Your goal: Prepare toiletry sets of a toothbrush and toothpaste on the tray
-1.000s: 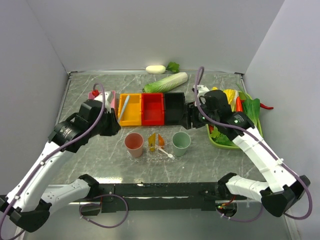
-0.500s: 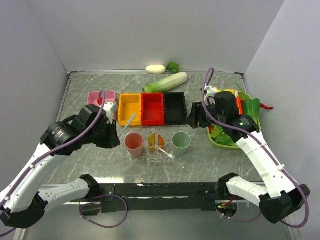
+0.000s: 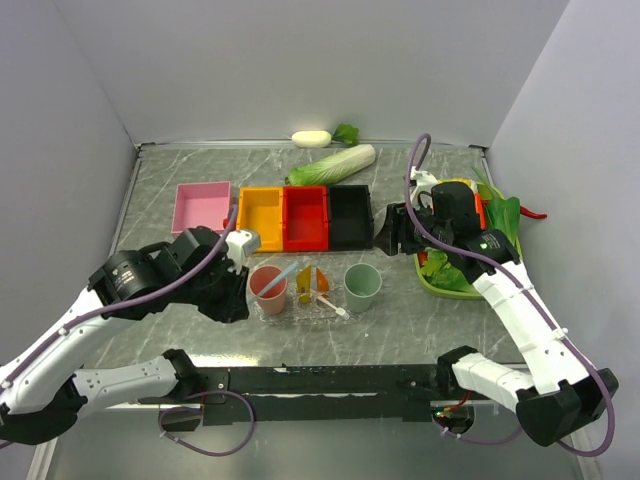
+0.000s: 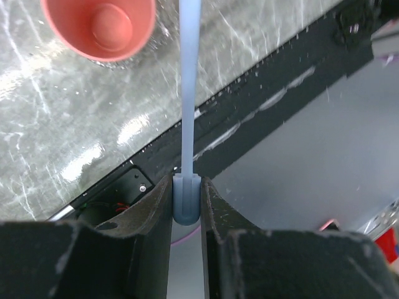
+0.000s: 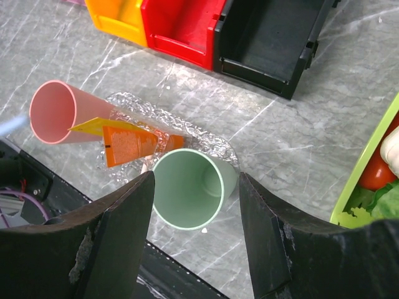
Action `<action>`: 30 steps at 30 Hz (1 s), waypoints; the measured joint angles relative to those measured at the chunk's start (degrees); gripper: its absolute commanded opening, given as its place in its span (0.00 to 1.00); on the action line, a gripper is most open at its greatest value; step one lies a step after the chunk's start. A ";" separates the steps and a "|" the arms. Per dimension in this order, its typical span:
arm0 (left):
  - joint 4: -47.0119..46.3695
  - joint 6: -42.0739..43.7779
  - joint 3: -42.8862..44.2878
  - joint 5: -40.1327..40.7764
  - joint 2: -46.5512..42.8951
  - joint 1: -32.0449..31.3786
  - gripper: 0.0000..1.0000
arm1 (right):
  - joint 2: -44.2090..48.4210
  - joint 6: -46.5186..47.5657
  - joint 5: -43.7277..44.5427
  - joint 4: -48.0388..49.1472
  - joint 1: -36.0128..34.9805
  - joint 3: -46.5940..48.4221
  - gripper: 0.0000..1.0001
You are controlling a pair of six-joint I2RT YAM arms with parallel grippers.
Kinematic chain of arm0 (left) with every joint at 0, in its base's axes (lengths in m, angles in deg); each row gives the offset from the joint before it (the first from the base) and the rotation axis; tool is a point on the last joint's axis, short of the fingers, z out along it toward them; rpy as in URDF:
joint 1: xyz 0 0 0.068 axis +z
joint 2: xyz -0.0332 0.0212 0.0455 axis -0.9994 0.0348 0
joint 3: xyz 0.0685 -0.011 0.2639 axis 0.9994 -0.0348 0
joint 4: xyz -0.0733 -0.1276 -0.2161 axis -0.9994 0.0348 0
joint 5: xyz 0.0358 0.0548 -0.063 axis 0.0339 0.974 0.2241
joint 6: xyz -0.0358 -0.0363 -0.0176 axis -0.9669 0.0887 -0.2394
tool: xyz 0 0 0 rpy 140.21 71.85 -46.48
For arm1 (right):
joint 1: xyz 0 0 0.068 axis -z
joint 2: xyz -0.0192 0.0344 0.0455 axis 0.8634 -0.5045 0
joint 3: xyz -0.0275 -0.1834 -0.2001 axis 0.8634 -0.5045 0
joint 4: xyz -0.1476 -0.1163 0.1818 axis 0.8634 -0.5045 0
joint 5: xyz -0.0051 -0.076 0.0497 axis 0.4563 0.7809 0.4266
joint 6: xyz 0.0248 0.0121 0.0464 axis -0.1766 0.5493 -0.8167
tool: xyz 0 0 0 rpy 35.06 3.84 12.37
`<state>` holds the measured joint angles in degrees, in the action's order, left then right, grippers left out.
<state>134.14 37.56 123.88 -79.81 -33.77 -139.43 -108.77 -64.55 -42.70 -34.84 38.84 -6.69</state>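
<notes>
The tray (image 3: 312,318) lies toward the table's (image 3: 400,310) near edge, toothpaste (image 3: 304,284) on it. A cup (image 3: 268,288) stands left, a second cup (image 3: 362,286) right, bins (image 3: 305,216) behind.

The table (image 3: 160,190) looks like grey stone with white veins, smooth and shiny. The tray (image 5: 209,142) is clear plastic, bumpy and crinkly, and it glints. The pink cup (image 5: 56,112) and green cup (image 5: 187,190) are smooth, matt plastic. The bins (image 5: 181,25) are hard plastic with a soft shine. The toothbrush (image 4: 188,93) is smooth, pale plastic. The toothpaste (image 5: 128,146) has a slick, shiny skin. The right gripper (image 5: 196,180) has matt black fingers (image 5: 118,249) with rough, scuffed spots.
</notes>
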 measured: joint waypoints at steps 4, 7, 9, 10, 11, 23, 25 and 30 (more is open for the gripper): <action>0.00 0.61 -1.84 -0.63 -0.59 -2.64 0.01 | -0.11 0.17 -0.17 -0.02 0.57 0.00 0.64; 0.28 0.63 -3.72 -0.63 -0.57 -3.67 0.01 | -0.46 0.28 -0.37 0.00 0.90 0.00 0.64; 0.83 0.61 -4.13 -0.13 0.15 -4.39 0.01 | -0.66 0.28 -0.42 0.00 1.03 0.00 0.64; 0.87 0.61 -4.13 0.31 0.59 -4.70 0.01 | -0.70 0.28 -0.46 0.00 1.07 0.00 0.64; 0.85 0.59 -4.13 0.79 0.94 -4.94 0.01 | -0.70 0.28 -0.48 0.00 1.16 0.00 0.64; 0.92 -0.13 -5.25 6.03 6.99 -8.72 0.01 | -0.66 0.48 -1.79 0.46 1.53 -0.55 0.64; 0.90 -0.50 -5.25 6.93 7.89 -9.53 0.01 | -0.66 0.50 -2.03 0.50 1.64 -0.87 0.64; 0.87 -0.70 -5.25 8.41 10.23 -10.75 0.01 | -0.59 0.52 -2.71 0.76 1.75 -0.92 0.64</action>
<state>135.02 36.86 118.64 -71.40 -23.54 -150.18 -109.36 -64.03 -45.41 -34.08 40.59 -7.60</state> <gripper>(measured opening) 0.244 0.639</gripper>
